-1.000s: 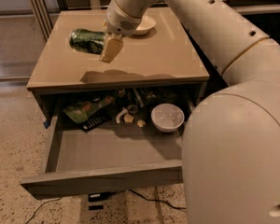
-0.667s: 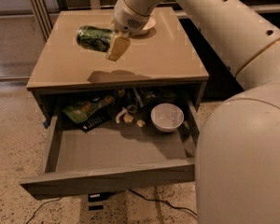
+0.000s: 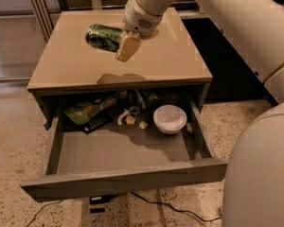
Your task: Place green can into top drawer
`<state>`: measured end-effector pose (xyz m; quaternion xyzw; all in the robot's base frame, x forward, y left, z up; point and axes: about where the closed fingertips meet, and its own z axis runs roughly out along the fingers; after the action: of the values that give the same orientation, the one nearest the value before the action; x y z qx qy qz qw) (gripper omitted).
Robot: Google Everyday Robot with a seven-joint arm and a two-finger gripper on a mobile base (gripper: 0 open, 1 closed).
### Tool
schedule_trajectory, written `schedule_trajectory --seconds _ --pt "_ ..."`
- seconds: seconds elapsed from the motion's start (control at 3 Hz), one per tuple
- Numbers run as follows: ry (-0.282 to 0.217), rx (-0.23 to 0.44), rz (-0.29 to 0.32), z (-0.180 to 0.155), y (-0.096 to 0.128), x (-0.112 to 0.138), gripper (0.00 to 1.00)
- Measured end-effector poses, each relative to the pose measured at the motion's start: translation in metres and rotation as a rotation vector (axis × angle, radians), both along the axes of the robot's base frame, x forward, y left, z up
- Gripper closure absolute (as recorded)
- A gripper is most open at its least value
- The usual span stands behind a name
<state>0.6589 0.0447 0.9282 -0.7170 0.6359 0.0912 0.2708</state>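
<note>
The gripper [image 3: 119, 42] is above the cabinet top [image 3: 156, 65], clenched on the right end of the can [image 3: 103, 36]. The can is held sideways, clear of the top. One finger [image 3: 128, 48] shows; the other is hidden. The drawer [image 3: 123, 179] below is open. At its rear are a bag [image 3: 85, 110], a bowl [image 3: 170, 119] and small shadowed items that cannot be identified.
</note>
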Motion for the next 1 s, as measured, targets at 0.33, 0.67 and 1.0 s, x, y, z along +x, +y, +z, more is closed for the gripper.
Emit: schedule_trajectory --seconds 0.33,0.67,1.0 --pt "-0.005 -0.002 -0.052 0.005 -0.021 -0.017 1.00" --pt "-0.005 -0.002 -0.051 0.005 -0.020 -0.017 1.00" --pt "0.010 0.002 -0.013 -0.005 -0.003 -0.015 1.00"
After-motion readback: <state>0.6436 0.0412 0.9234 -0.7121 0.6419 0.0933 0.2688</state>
